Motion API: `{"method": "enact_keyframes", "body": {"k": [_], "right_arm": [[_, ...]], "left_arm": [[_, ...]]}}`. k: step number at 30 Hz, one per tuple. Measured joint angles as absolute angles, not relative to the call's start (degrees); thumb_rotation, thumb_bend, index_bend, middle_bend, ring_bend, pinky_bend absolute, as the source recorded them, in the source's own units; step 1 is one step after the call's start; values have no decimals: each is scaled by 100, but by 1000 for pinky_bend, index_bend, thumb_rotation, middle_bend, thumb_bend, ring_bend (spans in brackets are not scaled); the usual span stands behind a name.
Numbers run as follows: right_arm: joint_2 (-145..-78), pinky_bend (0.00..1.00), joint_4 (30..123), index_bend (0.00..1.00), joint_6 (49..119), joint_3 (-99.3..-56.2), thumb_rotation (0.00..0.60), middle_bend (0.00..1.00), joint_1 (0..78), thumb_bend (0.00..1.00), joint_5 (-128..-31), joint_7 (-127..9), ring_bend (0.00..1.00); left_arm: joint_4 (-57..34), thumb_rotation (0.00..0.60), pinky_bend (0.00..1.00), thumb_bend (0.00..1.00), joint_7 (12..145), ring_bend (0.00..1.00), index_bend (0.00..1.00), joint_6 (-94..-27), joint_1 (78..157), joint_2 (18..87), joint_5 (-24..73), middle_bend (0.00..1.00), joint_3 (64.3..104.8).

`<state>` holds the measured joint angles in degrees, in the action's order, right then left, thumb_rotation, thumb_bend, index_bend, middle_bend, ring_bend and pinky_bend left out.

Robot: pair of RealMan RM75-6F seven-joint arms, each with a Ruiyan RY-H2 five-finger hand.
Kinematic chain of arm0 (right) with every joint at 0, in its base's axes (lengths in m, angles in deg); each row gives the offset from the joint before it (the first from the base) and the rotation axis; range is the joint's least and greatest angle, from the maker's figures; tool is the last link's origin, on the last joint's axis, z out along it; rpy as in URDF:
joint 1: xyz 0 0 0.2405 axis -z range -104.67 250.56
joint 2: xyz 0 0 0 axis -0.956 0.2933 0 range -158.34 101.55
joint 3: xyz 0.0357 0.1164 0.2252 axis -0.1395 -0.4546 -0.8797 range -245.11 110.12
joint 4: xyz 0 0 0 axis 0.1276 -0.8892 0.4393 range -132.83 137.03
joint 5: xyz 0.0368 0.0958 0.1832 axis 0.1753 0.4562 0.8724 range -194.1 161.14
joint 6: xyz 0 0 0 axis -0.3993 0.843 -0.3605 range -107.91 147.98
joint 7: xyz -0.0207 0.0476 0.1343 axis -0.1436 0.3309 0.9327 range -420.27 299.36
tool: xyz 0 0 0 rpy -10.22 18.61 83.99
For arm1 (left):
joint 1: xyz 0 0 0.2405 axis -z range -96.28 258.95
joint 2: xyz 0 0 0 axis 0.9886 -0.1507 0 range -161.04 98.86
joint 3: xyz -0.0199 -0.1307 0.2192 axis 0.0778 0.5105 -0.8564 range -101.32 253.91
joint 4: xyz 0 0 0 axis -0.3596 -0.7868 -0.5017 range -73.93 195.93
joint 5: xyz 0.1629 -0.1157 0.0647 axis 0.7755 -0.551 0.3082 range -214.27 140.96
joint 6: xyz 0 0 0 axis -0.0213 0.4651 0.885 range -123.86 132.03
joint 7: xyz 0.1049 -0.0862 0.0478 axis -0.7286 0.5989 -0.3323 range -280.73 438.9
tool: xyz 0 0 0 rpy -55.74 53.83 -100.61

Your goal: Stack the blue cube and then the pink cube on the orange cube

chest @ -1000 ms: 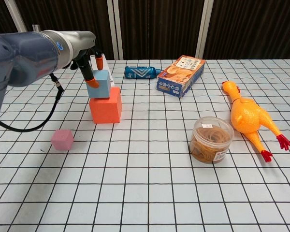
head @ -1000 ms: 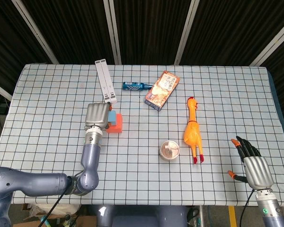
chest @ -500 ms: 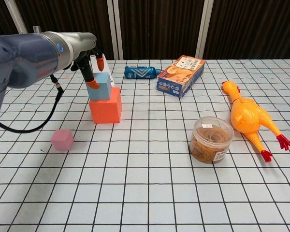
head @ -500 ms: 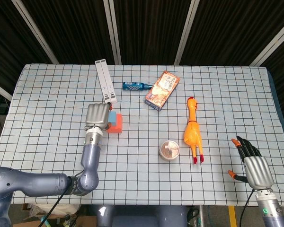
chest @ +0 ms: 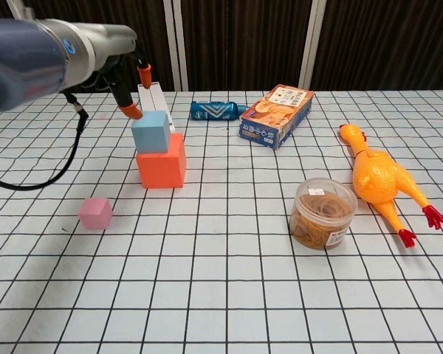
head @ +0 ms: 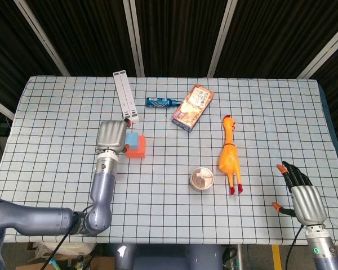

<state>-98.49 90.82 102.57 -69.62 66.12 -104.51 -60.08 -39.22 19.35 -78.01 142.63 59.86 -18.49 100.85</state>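
The left hand point(chest: 129, 88) hangs just above and to the left of the blue cube point(chest: 150, 131), its orange-tipped fingers point(chest: 131, 111) apart and holding nothing; one tip sits close over the cube's top rear-left corner, and whether it touches cannot be told. From the head view the left hand point(head: 111, 136) covers the left side of the stack. The blue cube rests squarely on the orange cube point(chest: 162, 162), just to the right of the hand. The pink cube point(chest: 95, 212) lies alone on the surface point(chest: 229, 295), below and to the near left of the hand, well apart from the stack. A white strip point(head: 125, 96) lies just beyond the hand, and a blue bottle point(chest: 216, 110) and a box point(chest: 277, 114) lie further to its right. The right hand point(head: 304, 199) hangs above the near right edge of the surface, fingers spread and empty, with a rubber chicken point(head: 229, 154) and a jar point(head: 202, 179) of rubber bands off to its left.
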Motion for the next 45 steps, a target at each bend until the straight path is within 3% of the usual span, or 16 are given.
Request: {"method": "enact_keyframes", "body": {"k": [6,10,18,26,32,45], "right_arm": [[-9842,201,9124,102,10282,-6955,600,74,6614,161,-10490,-6005,102],[-9815,201,9177,102,10320,-6954,600,74,6627,160,-10507,-6006,103],[-9805,196,9207,102,10308,-6952,600,74,6632,161,-10499,-6040,103],[-9808,195,9225,102,10303,-6940,600,74,6630,160,-10512,-6066,103],[-9802,196,9216,102,10297,-6947,600,74,6635,161,-10487,-6048,103],[-9834,196,9178,102,10231,-6940,600,74,6617,160,-10455,-6075,103]], "left_arm": [[-5053,600,804,275,2041,797,336,-8019,13902,5068,-1564,1000,10100],[-5786,600,804,273,2304,797,339,-7972,13434,4383,-1362,1000,9901],[-6149,600,804,256,3112,796,355,-7522,12483,3854,-490,1000,8725],[-5458,600,804,291,3698,796,389,-7126,11959,4169,452,1000,7820],[-4840,600,804,290,3781,797,365,-6899,11888,4662,544,1000,7730],[-4255,600,804,289,3721,797,342,-6599,12077,5225,168,1000,8052]]}}
